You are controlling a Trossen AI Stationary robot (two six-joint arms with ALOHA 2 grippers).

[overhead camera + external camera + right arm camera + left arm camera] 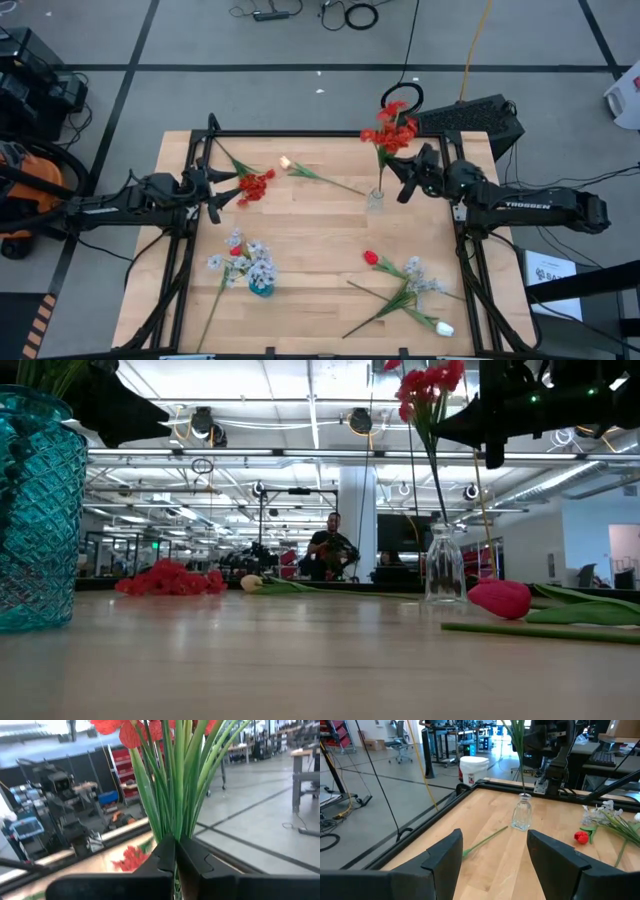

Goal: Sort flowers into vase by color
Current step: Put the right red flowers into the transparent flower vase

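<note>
My right gripper (398, 176) is shut on a bunch of red blossom flowers (390, 130) standing in a clear glass vase (375, 199). My left gripper (214, 192) is open, just left of a red blossom cluster (255, 185) lying flat on the table. A cream tulip (286, 162) lies in the far middle, its stem pointing toward the glass vase. Pale blue-white sprays (250, 262) stand in a teal vase (260, 287). A red tulip (370, 258), a blue-white spray (416, 274) and a cream tulip (444, 328) lie near the right front. My right gripper pinches the green stems (175, 827) of the red flowers between its two fingers (197, 857), below the blossoms and above the vase. It comes in roughly level from the table's right, across the stems. The bunch stands upright with its lower end in the glass vase (443, 565).
The table has a black frame rail (300, 134) along its far edge. A black wedge-shaped box sits past the far right corner. Bare wood (310, 230) lies between the two vases. A person (330, 545) stands far off in the room.
</note>
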